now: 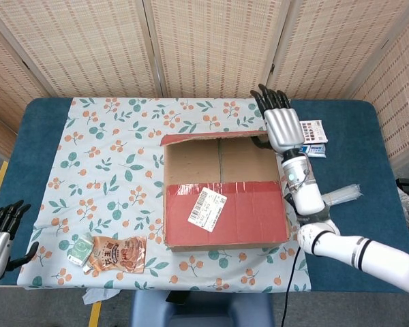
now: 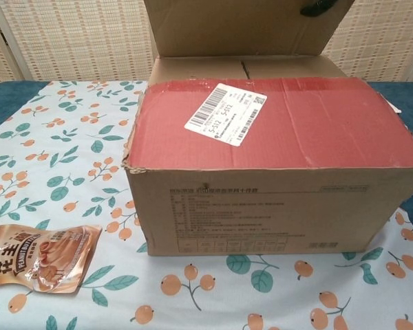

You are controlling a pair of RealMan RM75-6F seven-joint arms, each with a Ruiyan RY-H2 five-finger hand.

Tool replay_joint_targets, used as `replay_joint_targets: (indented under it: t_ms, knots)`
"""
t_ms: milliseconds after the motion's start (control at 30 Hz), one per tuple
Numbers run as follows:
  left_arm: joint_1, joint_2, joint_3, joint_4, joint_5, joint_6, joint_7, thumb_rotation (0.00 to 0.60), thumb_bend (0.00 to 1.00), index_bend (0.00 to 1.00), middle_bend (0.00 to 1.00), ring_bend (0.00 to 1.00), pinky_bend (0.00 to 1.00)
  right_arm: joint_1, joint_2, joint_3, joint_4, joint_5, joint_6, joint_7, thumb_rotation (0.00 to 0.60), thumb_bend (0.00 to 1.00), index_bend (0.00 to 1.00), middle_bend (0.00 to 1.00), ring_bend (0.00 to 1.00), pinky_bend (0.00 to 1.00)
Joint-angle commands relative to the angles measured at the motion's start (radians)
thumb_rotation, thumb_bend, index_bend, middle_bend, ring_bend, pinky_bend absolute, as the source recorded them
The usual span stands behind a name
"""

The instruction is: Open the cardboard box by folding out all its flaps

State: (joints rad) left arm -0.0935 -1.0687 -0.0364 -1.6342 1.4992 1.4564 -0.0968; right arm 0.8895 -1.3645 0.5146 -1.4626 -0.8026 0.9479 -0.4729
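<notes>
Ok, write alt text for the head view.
A cardboard box sits on a floral tablecloth, near red flap closed, far flap raised by the right hand. The left hand moves at the table's edge.

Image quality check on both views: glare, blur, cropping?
Head view: even light, sharp, soft shadows beside the cardboard box; left hand cut by the frame edge. Chest view: box fills frame, raised flap cropped on top, faint sheen on red tape.
</notes>
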Motion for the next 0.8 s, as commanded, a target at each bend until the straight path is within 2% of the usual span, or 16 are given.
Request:
replay_joint_targets:
  t_ms: [33,233,300,367,467,567,700,800]
  knots:
    - [-0.017,0.004,-0.015,0.021,-0.032,-0.033,-0.033,0.6,0.42,0.12,0.08,0.02,0.0,0.11,-0.022,0.041,0.185,0.103,-0.128,0.018,0.6,0.32,0.01,0.0,0.0,0.0]
    - [-0.042,0.006,-0.038,0.066,-0.104,-0.105,-0.091,0.6,0.42,0.12,0.08,0.02,0.0,0.229,-0.08,0.055,0.434,0.144,-0.283,0.099,0.6,0.32,0.01,0.0,0.0,0.0]
    - [-0.044,0.006,-0.043,0.077,-0.123,-0.119,-0.099,0.6,0.42,0.12,0.08,0.02,0.0,0.242,-0.087,0.051,0.467,0.13,-0.312,0.131,0.6,0.32,0.01,0.0,0.0,0.0]
    - [-0.044,0.006,-0.046,0.083,-0.137,-0.126,-0.104,0.6,0.42,0.12,0.08,0.02,0.0,0.231,-0.078,0.044,0.455,0.097,-0.318,0.175,0.6,0.32,0.01,0.0,0.0,0.0]
    - [-0.039,0.007,-0.044,0.079,-0.138,-0.118,-0.099,0.6,0.42,0.12,0.08,0.02,0.0,0.18,-0.034,0.023,0.365,0.032,-0.285,0.229,0.6,0.32,0.01,0.0,0.0,0.0]
    - [-0.031,0.007,-0.042,0.071,-0.132,-0.102,-0.089,0.6,0.42,0.12,0.08,0.02,0.0,0.105,0.047,-0.002,0.215,-0.028,-0.226,0.259,0.6,0.32,0.01,0.0,0.0,0.0]
    - [-0.027,0.007,-0.04,0.061,-0.126,-0.091,-0.073,0.6,0.42,0.12,0.08,0.02,0.0,-0.018,0.2,-0.025,-0.052,-0.071,-0.166,0.31,0.6,0.32,0.01,0.0,0.0,0.0]
    - [-0.028,0.005,-0.037,0.054,-0.119,-0.09,-0.063,0.6,0.42,0.12,0.08,0.02,0.0,-0.134,0.335,-0.035,-0.26,-0.125,-0.171,0.432,0.6,0.32,0.02,0.0,0.0,0.0]
